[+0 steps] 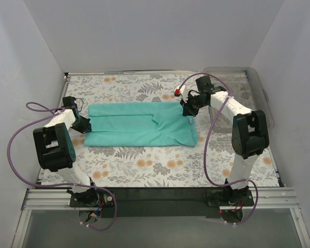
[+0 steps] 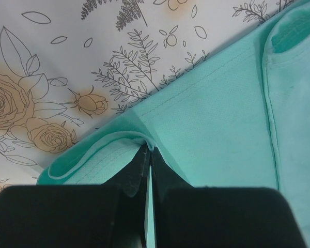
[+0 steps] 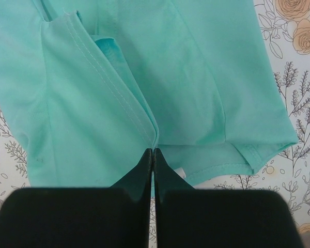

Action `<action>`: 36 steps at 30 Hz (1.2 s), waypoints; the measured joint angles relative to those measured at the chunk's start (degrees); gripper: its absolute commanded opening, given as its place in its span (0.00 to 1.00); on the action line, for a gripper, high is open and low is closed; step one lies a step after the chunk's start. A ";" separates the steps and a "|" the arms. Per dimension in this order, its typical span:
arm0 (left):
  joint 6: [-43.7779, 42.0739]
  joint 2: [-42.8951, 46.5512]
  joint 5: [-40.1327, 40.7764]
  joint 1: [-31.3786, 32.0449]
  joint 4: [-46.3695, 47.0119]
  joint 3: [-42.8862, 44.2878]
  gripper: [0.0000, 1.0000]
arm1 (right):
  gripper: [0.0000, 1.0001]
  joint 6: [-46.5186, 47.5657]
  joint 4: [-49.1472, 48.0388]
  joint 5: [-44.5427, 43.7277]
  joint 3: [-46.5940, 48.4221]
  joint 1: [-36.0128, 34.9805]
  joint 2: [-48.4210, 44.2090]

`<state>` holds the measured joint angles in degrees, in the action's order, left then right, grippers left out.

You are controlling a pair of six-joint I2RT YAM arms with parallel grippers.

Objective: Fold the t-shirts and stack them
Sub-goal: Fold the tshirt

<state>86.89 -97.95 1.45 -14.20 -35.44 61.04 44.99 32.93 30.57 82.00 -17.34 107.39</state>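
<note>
T-shirt: the teal-green t-shirt (image 1: 142,125) lies on the middle of the worktop (image 1: 160,165) as a long band folded over on itself, running from the left arm across to the right arm.
T-shirt, detail: the layers overlap, and a stitched hem runs slantwise over the right part, where a sleeve (image 3: 263,144) lies flat at the right end. The cloth is plain, with no print.
Left fingers: the left fingers (image 2: 134,173) are pressed together on the shirt's left edge. A doubled, stitched fold is nipped at their tips, and a sliver of teal shows in the slit between them.
Right fingers: the right fingers (image 3: 139,170) are closed on the shirt's far right edge, pinching the cloth where a hem fold meets their tips.
Arms: both reach inward, low over the worktop, one at each end of the shirt.
Worktop: it has a white cover printed with grey leaves and orange roses, bare around the shirt on all sides.
Bin: a clear plastic bin (image 1: 227,68) stands at the far right corner, close to the shirt's right end.
</note>
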 measured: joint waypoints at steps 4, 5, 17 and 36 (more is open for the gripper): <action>-0.15 0.00 -0.07 0.00 0.04 0.00 0.00 | 0.01 -0.07 0.00 -0.22 0.09 -0.09 0.02; -0.15 0.00 -0.11 0.00 0.09 0.02 0.00 | 0.01 -0.09 0.02 -0.26 0.11 -0.09 0.02; -0.20 0.00 -0.42 0.00 0.39 0.70 0.00 | 0.01 -0.31 0.00 -0.79 0.37 -0.09 1.05; -3.43 5.11 -2.56 -0.02 2.32 0.90 0.72 | 0.55 -12.07 -5.92 -10.40 1.22 -1.25 2.05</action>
<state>83.46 -92.84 -1.10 -14.22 -33.12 61.93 32.93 27.00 20.16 83.22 -18.59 109.45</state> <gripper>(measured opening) 0.714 0.557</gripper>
